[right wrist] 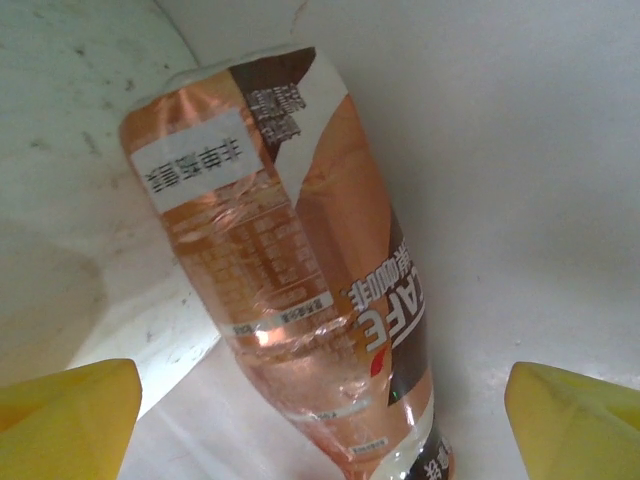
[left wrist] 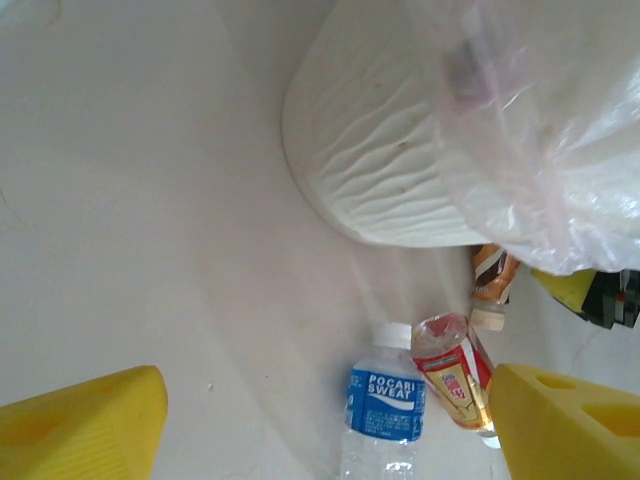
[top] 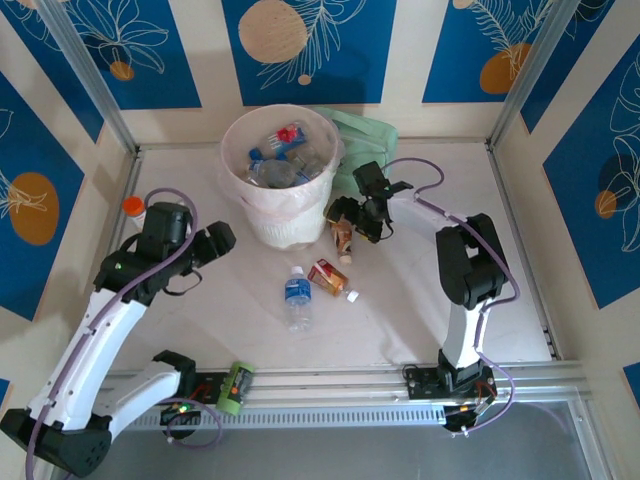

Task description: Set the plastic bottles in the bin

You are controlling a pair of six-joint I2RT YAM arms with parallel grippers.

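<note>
Right gripper [right wrist: 320, 410]: jaws spread astride copper-labelled bottle [right wrist: 290, 250], centre frame. Likely light, crushable, slick; you should pinch mid-label.

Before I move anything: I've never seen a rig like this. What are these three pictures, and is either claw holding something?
Two robot arms stand at a table, each ending in a two-fingered claw. The overhead picture shows the left claw and right claw. The other two pictures come from wrist cameras; the yellow wedges are the claws' fingers. The bin holds several bottles. On the table lie a blue-labelled bottle, a red-labelled bottle and, beside the bin, a copper-labelled bottle. The right claw stands open around that one, not gripping. The left claw is open and empty.
</note>
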